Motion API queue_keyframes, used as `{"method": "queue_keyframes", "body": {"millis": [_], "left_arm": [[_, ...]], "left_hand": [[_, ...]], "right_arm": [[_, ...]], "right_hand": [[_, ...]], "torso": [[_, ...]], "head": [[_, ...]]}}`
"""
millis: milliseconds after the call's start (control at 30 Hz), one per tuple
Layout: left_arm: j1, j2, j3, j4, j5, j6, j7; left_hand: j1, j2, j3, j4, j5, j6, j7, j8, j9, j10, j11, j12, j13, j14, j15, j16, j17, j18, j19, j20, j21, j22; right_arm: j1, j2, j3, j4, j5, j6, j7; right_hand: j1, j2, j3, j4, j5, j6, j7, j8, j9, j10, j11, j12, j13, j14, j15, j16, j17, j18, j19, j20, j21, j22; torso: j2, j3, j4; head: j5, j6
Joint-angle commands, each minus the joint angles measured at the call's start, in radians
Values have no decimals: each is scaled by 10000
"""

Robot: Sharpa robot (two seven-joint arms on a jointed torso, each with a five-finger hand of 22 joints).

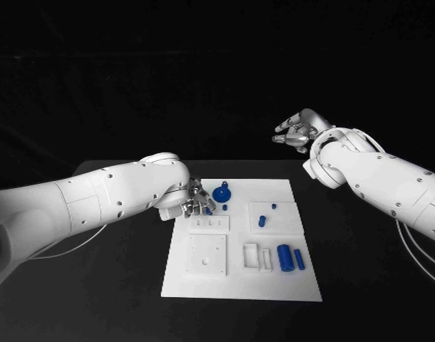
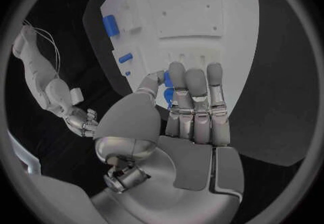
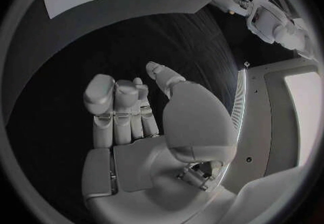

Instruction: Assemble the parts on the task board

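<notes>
Blue plastic parts lie scattered over the white task board [image 1: 240,285] in the middle of the black table [image 1: 382,285]: a round disc with a small knob [image 1: 222,194] near the far edge, three little pegs [image 1: 262,220] further in, and two cylinders on their sides towards the near right. The left hand [image 1: 191,203] hovers low over the board's far left part, and in the left wrist view a small blue piece [image 2: 167,79] shows between its thumb and fingertips [image 2: 179,70], so it seems to be pinching that piece, though most of it is hidden. The likely trouble is a slip: so little of the part is gripped that it could twist or drop, or meet its socket at a tilt and jam. The right hand [image 1: 298,132] is raised well beyond the board, fingers loosely curled and holding nothing.
</notes>
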Motion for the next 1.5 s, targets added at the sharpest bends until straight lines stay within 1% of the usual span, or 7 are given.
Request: {"method": "queue_keyframes", "body": {"millis": [33,300,567,767,1067,1300,1500], "left_arm": [[36,180,0,-243,337,1140,-197],[22,646,-49,-912,222,1344,-121],[-76,833,-63,-1112,127,1189,-42],[-183,844,-68,-1116,-138,814,3],[-267,746,-73,-965,-255,694,16],[-369,711,-75,-937,-221,630,95],[-426,710,-75,-971,-155,647,130]], "left_hand": [[260,306,1471,-1501,24,35,-115,93,171,-92,-18,74,16,-100,16,65,-19,-4,-89,-9,72,212],[259,322,1509,-1499,-2,-51,-103,183,185,-171,-10,179,11,-155,21,150,-73,0,-149,-5,163,208],[253,326,1514,-1501,5,-53,-108,202,187,-168,-16,199,10,-144,14,171,-80,2,-141,-11,181,207],[243,314,1538,-1501,23,-54,-112,223,173,-161,-31,223,5,-127,-2,193,-96,0,-120,-30,213,206],[231,304,1551,-1499,44,-46,-118,235,160,-155,-35,228,-1,-115,-9,201,-105,-6,-111,-40,228,205],[225,286,1578,-1504,47,-45,-120,245,127,-151,-39,230,-13,-112,-12,205,-123,-13,-116,-47,242,202],[216,279,1587,-1499,47,-41,-121,259,113,-146,-39,232,-20,-110,-15,205,-135,-15,-117,-50,248,201]], "right_arm": [[-1,27,3,-3,1,156,-5],[-1,52,3,26,0,157,-11],[-1,51,3,48,0,154,-14],[-1,29,3,70,0,147,-17],[-1,23,3,72,0,150,-22],[-1,23,3,78,-1,156,-28],[-1,22,3,77,-3,172,-39]], "right_hand": [[-95,38,23,-39,-53,54,4,-41,-3,-22,-64,54,14,38,-55,-30,1,69,386,-39,-32,1120],[-95,38,23,-39,-53,54,4,-41,-3,-22,-64,54,14,38,-55,-30,1,69,386,-39,-32,1120],[-95,38,23,-39,-53,54,4,-41,-3,-22,-64,54,14,38,-55,-30,1,69,386,-39,-32,1120],[-95,38,23,-39,-53,54,4,-41,-3,-22,-64,54,14,38,-55,-30,1,69,386,-39,-32,1120],[-91,54,44,-62,-45,56,5,-40,-2,-20,-64,62,22,39,-55,-19,17,69,390,-39,-18,1122],[-95,57,46,-62,-43,76,1,-37,-1,-28,-65,55,15,37,-56,-24,13,69,389,-39,-19,1122],[-95,61,49,-62,-44,97,-5,-35,0,-25,-69,56,15,39,-56,-19,18,69,389,-39,-21,1122]], "torso": [[-13,-19,14],[5,-29,13],[-8,-32,12],[-24,-24,26],[-30,-14,33],[-24,-29,19],[-27,-16,16]], "head": [[4,-27],[13,-66],[-25,-118],[-56,-161],[-45,-200],[-56,-138],[-46,-128]]}}
